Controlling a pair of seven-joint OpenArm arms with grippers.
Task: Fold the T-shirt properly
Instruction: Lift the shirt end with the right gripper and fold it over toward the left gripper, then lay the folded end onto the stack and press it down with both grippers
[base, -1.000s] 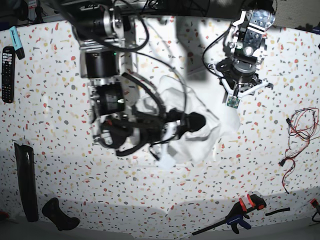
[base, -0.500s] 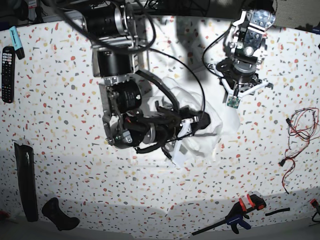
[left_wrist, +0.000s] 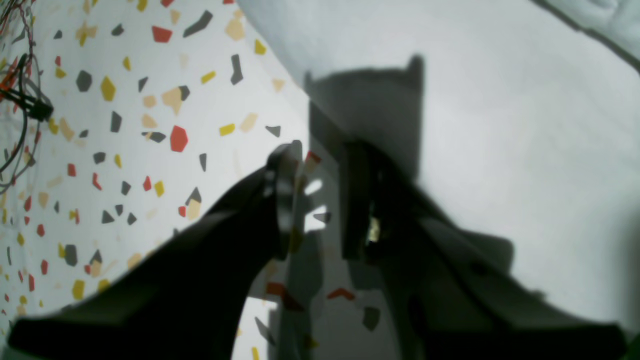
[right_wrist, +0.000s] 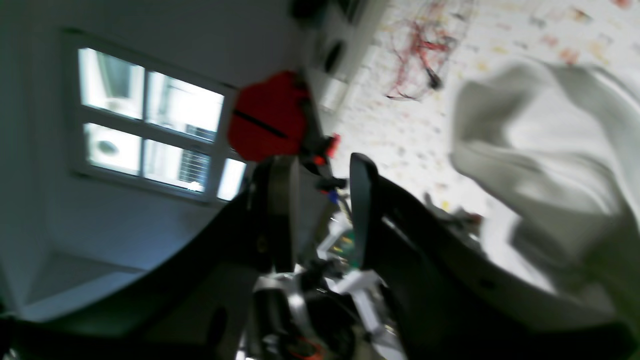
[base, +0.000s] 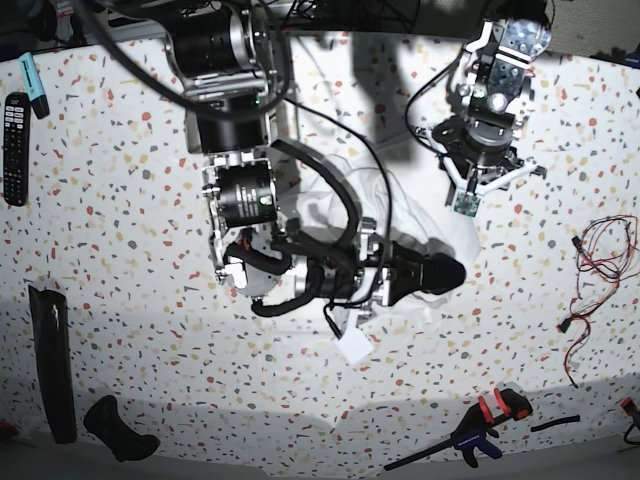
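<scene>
Both hands apart over the crumpled shirt

I see the T-shirt (base: 420, 235) bunched mid-desk (base: 100, 200), mostly under my right hand (base: 455, 272), jaws parted, empty; my left hand (left_wrist: 320, 200) hangs parted at its edge.

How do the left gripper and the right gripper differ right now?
The left gripper points down at the terrazzo table, right at the T-shirt edge; the right gripper lies sideways, high over the crumpled shirt. The left wrist camera looks down on cloth and tabletop, whereas the right wrist camera looks sideways, past the shirt toward a window. Both show parted fingers with nothing between them.
</scene>
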